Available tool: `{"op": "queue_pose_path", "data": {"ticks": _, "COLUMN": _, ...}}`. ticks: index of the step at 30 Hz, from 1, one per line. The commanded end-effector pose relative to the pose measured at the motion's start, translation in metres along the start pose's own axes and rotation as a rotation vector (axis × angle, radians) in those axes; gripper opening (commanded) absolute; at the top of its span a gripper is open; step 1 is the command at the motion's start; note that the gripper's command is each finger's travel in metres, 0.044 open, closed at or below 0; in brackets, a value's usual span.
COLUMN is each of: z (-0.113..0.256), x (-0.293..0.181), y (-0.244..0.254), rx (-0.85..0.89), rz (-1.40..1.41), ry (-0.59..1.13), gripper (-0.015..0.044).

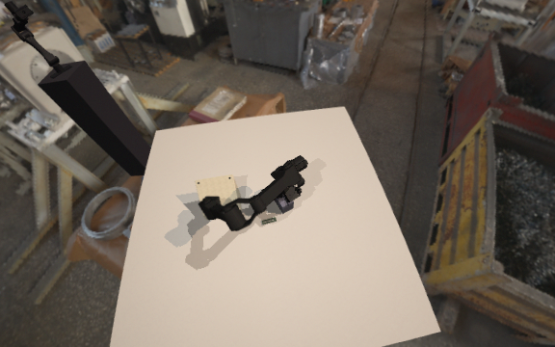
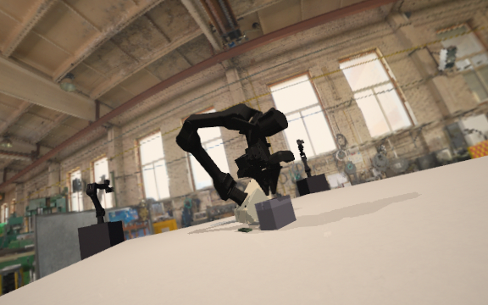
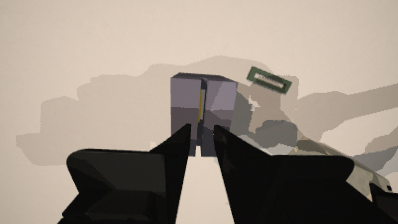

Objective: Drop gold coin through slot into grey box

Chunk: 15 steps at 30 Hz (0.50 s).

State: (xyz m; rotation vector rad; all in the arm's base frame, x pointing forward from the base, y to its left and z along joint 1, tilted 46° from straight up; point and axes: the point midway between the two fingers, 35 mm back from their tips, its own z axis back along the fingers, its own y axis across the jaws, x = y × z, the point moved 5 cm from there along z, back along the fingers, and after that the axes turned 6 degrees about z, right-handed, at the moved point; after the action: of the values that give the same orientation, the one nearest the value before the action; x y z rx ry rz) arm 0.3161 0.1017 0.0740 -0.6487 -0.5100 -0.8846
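The closed grey box point(image 1: 284, 204) point(image 2: 275, 213) point(image 3: 185, 92) stands on the table, with a dark slot running lengthwise along its lid. A thin gold sliver of the coin point(image 3: 201, 106) shows in the slot in the wrist view; how deep it sits is hard to tell, and no gold shows above the lid in the exterior view. My gripper point(image 2: 271, 192) point(image 3: 202, 128) is partly open, pointing down just above the box, with a fingertip on each side of the slot line and nothing between them. The dark-green holder point(image 1: 269, 221) point(image 2: 245, 230) point(image 3: 287, 87) lies beside the box, empty.
A cream plate point(image 1: 217, 185) lies at the arm's base, near the box. Arm shadows fall across the white table point(image 1: 277, 289). Other black arms stand on dark pedestals point(image 1: 96, 120) point(image 2: 100, 239) away from the box.
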Motion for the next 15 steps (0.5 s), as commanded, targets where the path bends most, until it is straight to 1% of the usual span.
{"op": "queue_pose_path", "data": {"ticks": 1, "z": 0.0, "x": 0.0, "y": 0.0, "rx": 0.0, "rz": -0.001, "ry": 0.0, "gripper": 0.0161}}
{"op": "queue_pose_path", "data": {"ticks": 9, "z": 0.0, "x": 0.0, "y": 0.0, "rx": 0.0, "rz": -0.001, "ry": 0.0, "gripper": 0.0161}}
{"op": "queue_pose_path", "data": {"ticks": 15, "z": 0.017, "x": 0.0, "y": 0.0, "rx": 0.0, "rz": 0.0, "ry": 0.001, "gripper": 0.0318}}
